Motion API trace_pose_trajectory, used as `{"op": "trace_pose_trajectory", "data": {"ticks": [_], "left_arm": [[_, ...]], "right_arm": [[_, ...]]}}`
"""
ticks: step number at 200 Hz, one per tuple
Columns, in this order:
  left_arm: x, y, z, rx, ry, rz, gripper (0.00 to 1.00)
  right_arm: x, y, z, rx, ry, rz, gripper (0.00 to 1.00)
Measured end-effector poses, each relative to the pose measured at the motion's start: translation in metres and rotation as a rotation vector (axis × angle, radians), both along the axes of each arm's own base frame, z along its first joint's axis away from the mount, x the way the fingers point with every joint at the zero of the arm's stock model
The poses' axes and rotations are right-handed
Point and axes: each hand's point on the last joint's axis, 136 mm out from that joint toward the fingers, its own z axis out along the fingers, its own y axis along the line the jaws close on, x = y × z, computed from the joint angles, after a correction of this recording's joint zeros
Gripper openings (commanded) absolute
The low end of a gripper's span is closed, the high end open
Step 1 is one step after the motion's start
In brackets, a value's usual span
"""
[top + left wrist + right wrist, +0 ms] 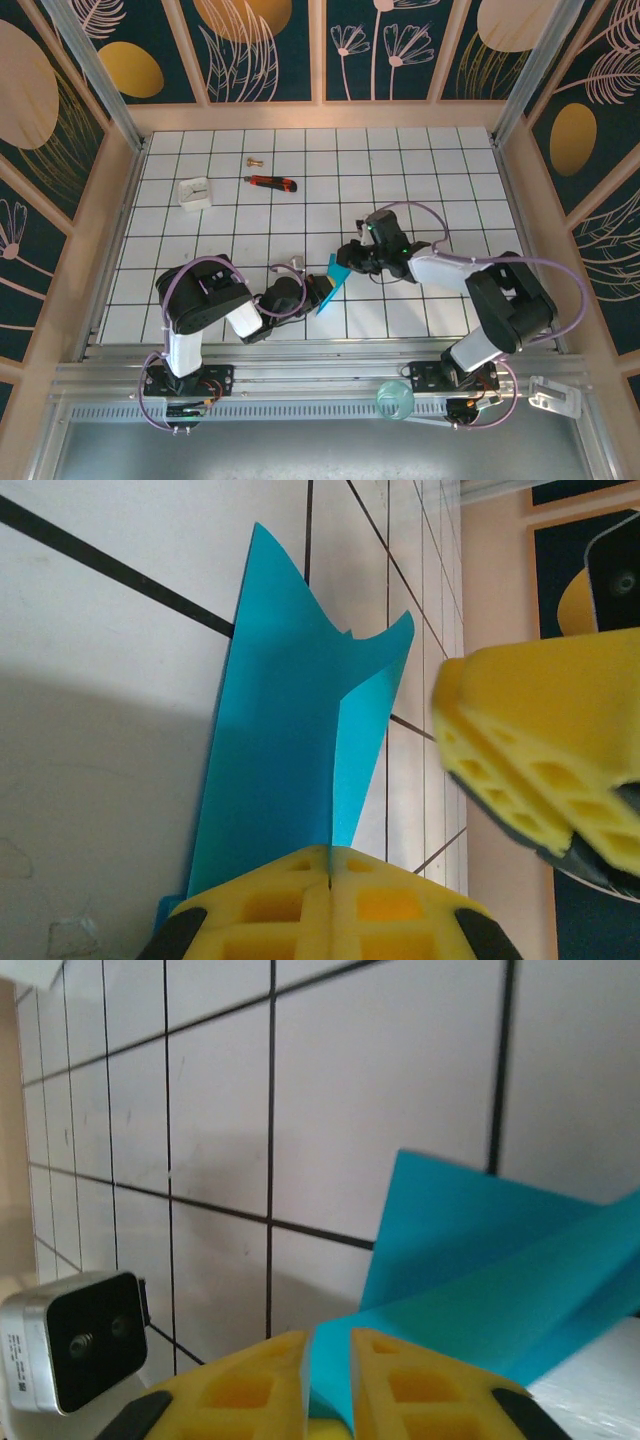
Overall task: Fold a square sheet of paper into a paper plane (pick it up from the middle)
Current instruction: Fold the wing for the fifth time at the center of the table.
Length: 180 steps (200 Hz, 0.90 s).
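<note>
Our left gripper [330, 880] is pinched fully shut on one end of the teal paper [290, 730], which rises from between its fingers as a narrow, creased, folded sheet over the tiled table [100, 630]. Our right gripper [328, 1360] faces the same paper from the opposite side. Its fingers are nearly together, with a fold of the sheet visible through the slim gap between them. The two grippers sit just beside each other, the paper between them. Well beyond both grippers, toward the far wall, lie a red-and-black knife [271, 182] and a white block [194, 191], both well apart from the paper.
</note>
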Motion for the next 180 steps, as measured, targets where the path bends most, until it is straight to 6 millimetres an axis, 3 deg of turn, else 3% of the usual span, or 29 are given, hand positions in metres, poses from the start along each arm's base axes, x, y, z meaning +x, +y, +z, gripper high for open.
{"op": "trace_pose_trajectory", "data": {"ticks": [46,180], "left_arm": [[0.0,0.0,-0.001,-0.002,0.01,0.003,0.0],[0.001,-0.008,-0.004,0.003,0.048,-0.007,0.0]], "right_arm": [[-0.005,0.008,-0.024,-0.015,0.047,0.029,0.12],[-0.01,-0.001,-0.039,-0.042,0.051,0.008,0.09]]}}
